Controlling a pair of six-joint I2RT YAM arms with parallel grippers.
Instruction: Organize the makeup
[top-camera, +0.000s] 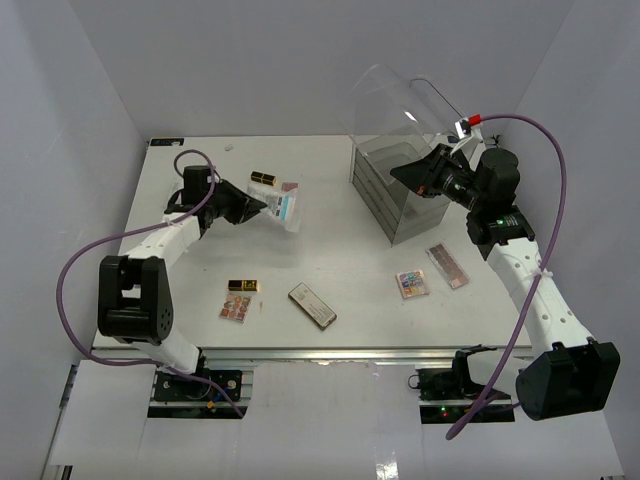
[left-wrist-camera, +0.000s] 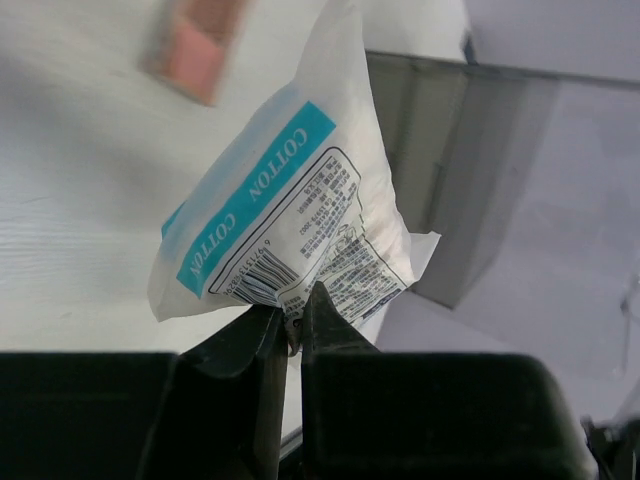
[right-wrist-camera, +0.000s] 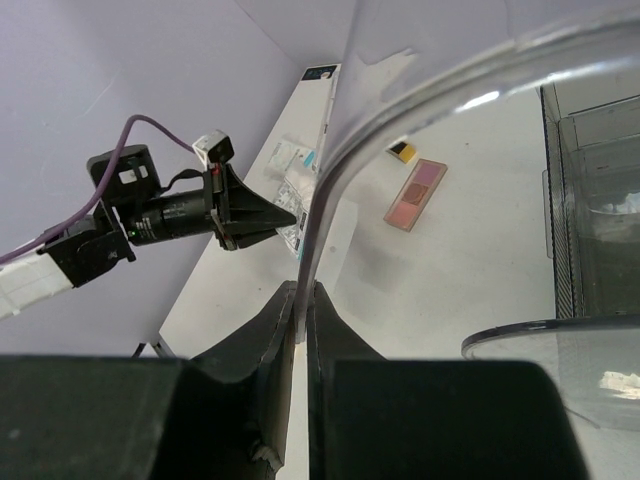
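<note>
The left arm runs from its base at the near-left corner up toward the far-left part of the table (top-camera: 350, 335), its forearm bent so the wrist points right. The left gripper (left-wrist-camera: 292, 318) is pinching the bottom edge of the white packet (left-wrist-camera: 290, 200), its fingers almost together on the thin seam. The packet is puffy and white, with a teal band reading COTTON, a barcode and fine black print. It sits over the far-left quarter of the table.

The right arm stretches along the right edge to the far-right corner. The right gripper (right-wrist-camera: 302, 300) is pressed together on the rim of the clear lid (top-camera: 400, 100), which is tipped up above the acrylic drawer box (top-camera: 395, 205).

One lipstick tube (top-camera: 263, 179) lies near the far edge just beyond the packet. A second lipstick tube (top-camera: 243, 286) and a pink palette (top-camera: 237, 307) lie near the near edge, the long pale, dark-rimmed compact (top-camera: 312, 305) just to their right. A multicolour palette (top-camera: 412, 283) and a long pink palette (top-camera: 447, 266) lie before the box.
</note>
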